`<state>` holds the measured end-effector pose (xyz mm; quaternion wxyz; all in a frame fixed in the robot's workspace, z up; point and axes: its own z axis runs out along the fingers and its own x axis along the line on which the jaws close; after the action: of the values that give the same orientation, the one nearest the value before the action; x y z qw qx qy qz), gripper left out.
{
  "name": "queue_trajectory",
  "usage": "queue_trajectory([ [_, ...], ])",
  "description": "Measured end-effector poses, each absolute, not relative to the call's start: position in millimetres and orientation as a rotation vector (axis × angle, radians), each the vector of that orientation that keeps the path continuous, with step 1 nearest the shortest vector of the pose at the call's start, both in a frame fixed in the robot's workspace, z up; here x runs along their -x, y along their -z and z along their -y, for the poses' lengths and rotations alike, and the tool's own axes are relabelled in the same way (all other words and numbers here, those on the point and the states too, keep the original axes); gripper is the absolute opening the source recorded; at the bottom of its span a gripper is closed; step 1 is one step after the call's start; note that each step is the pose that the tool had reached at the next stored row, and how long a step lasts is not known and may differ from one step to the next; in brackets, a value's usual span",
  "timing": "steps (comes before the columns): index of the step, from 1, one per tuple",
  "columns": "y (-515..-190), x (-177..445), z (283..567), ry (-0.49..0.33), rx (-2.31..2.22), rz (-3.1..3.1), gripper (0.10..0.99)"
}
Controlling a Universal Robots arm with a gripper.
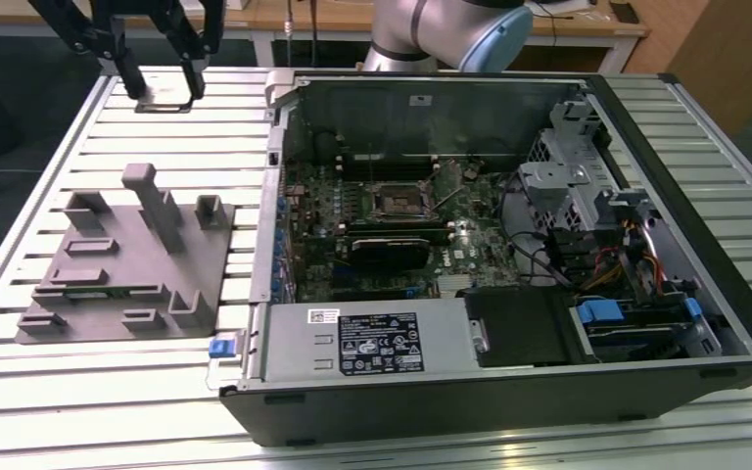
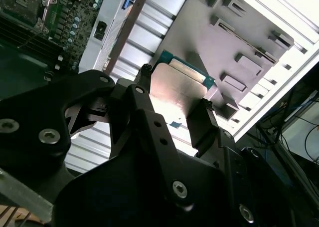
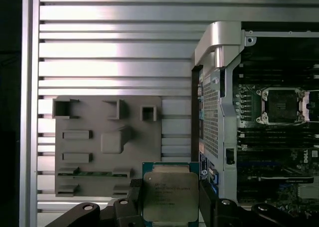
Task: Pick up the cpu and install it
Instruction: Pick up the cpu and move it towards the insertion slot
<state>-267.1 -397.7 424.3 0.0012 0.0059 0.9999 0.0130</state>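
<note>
Pincer (image 1: 164, 96) hangs at the far end of the slatted metal table (image 1: 154, 392), toward the exterior view's left, its black linkage coming down from above with the fingers (image 1: 195, 69) pointing at the table. The arm's silver and blue joint (image 1: 454, 34) stands behind the open computer case (image 1: 723, 284). The two fingers are closed on the cpu (image 1: 164, 103), one on each of two opposite edges. In both wrist views the chip sits squarely between them, its pale metal top toward the cameras: cpu (image 3: 170, 197) with green board edge showing around the lid, and cpu (image 2: 179, 87) seen slantwise.

The chip touches nothing but the fingers. It is held apart from the grey fixture block (image 1: 128, 264), which lies nearer the viewer on the table, and outside the case wall. The black socket frame (image 1: 396, 199) on the motherboard inside the case is uncovered, well apart from the pincer; it also appears in the first wrist view as socket frame (image 3: 280, 106)
</note>
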Motion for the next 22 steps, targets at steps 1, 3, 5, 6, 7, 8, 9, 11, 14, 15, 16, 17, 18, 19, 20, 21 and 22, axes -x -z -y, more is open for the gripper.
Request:
queue_trajectory([
  [1, -424.2, 266.1, 397.7, -0.041, -0.018, -3.139, 0.537],
  [3, -424.0, 264.1, 397.7, -0.041, -0.018, -3.139, 0.537],
  [5, -423.7, 261.9, 397.7, -0.041, -0.018, -3.139, 0.537],
  [6, -423.6, 260.9, 397.7, -0.041, -0.018, -3.139, 0.537],
  [7, -423.5, 259.9, 397.7, -0.041, -0.018, -3.139, 0.537],
  [8, -423.4, 258.7, 397.7, -0.041, -0.018, -3.139, 0.537],
  [9, -423.3, 256.7, 397.7, -0.041, -0.018, -3.139, 0.537],
  [11, -423.1, 251.6, 397.7, -0.041, -0.019, -3.139, 0.537],
  [14, -422.5, 243.0, 397.7, -0.041, -0.018, -3.139, 0.537],
  [15, -422.1, 239.9, 397.7, -0.041, -0.018, -3.139, 0.537],
  [16, -421.8, 236.5, 397.7, -0.041, -0.019, -3.139, 0.537],
  [17, -421.3, 232.9, 397.7, -0.041, -0.019, -3.139, 0.537],
  [18, -420.8, 229.3, 397.7, -0.041, -0.019, -3.139, 0.537],
  [19, -420.2, 226.3, 397.7, -0.041, -0.018, -3.139, 0.537],
  [20, -419.5, 223.9, 397.7, -0.041, -0.018, -3.139, 0.537],
  [21, -418.9, 221.8, 397.7, -0.041, -0.018, -3.139, 0.537],
  [22, -418.2, 219.5, 397.7, -0.041, -0.018, -3.139, 0.537],
])
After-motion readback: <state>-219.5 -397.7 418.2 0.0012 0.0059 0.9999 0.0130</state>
